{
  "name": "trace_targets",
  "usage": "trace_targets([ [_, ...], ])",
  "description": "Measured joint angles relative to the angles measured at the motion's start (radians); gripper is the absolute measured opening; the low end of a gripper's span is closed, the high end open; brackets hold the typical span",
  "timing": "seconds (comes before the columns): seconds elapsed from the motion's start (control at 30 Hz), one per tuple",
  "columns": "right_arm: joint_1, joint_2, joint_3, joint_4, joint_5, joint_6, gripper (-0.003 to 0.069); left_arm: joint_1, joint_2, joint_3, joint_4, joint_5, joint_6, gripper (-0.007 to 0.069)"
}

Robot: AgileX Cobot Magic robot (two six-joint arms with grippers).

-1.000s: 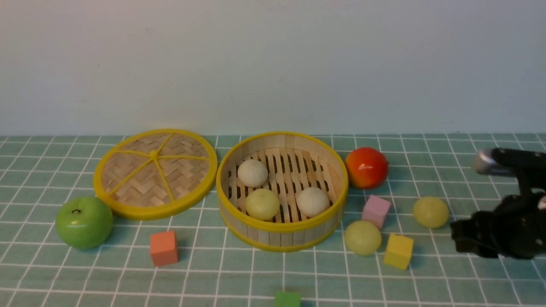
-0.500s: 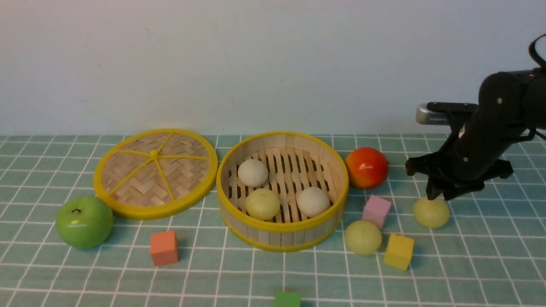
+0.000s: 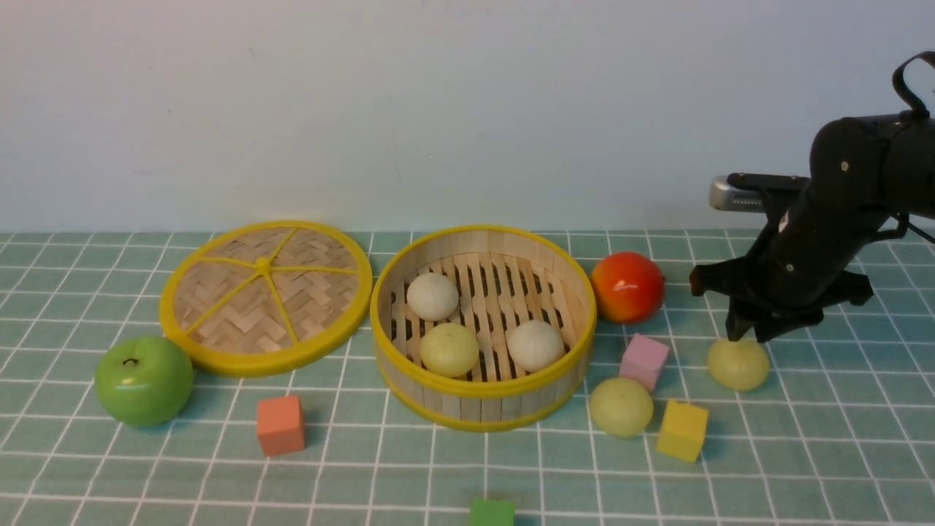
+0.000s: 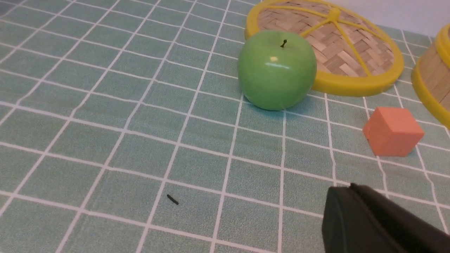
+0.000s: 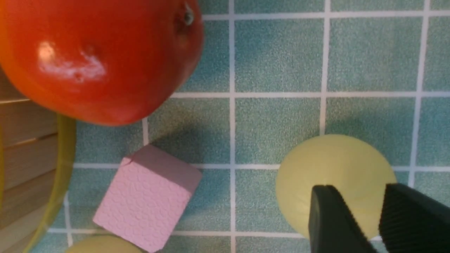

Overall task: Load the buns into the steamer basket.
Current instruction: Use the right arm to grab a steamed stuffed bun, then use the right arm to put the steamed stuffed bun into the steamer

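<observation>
Green checked counter [image 3: 803,453] lay under your right claw [image 3: 749,334], which hovered just above a bun [image 3: 738,364], jaws parted and nothing held. Your left claw [image 4: 372,221] was closed and empty. Three buns [image 3: 449,349] sat in the basket [image 3: 482,398], well to the right claw's left, past the pink cube [image 3: 644,360]. A second bun [image 3: 621,406] lay left too, nearer the robot. You'd have done well to centre over the bun, widen if the gap looked tight, drop until the jaws straddled its middle, then close gently.

Woven lid [image 3: 265,296]; green apple [image 3: 144,380]; red fruit [image 3: 627,287]; pink cube [image 3: 644,361]
</observation>
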Motion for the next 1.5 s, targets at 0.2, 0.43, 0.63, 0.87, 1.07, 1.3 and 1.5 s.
trace_targets([
  [0.2,0.000,0.045,0.000,0.006,0.004,0.000,0.0240,0.000,0.000,0.000,0.000,0.000,0.000,0.0021],
  [0.43,0.000,0.052,0.000,-0.005,0.004,0.001,0.0139,0.000,0.000,0.000,0.000,0.000,0.000,0.0024],
  [0.63,0.000,0.043,-0.007,-0.005,0.016,0.001,0.0006,0.000,0.000,0.000,0.000,0.000,0.000,0.0027],
  [0.87,0.008,-0.017,-0.128,0.045,0.059,-0.019,0.0006,0.000,0.000,0.000,0.000,0.000,0.000,0.0034],
  [1.07,0.089,-0.027,-0.284,0.220,0.002,-0.164,0.0006,0.000,0.000,0.000,0.000,0.000,0.000,0.0039],
  [1.3,0.200,0.057,-0.318,0.369,-0.112,-0.296,0.0006,0.000,0.000,0.000,0.001,0.000,0.000,0.0039],
  [1.5,0.201,0.145,-0.318,0.378,-0.113,-0.309,0.0006,0.000,0.000,0.000,0.003,0.000,0.000,0.0041],
])
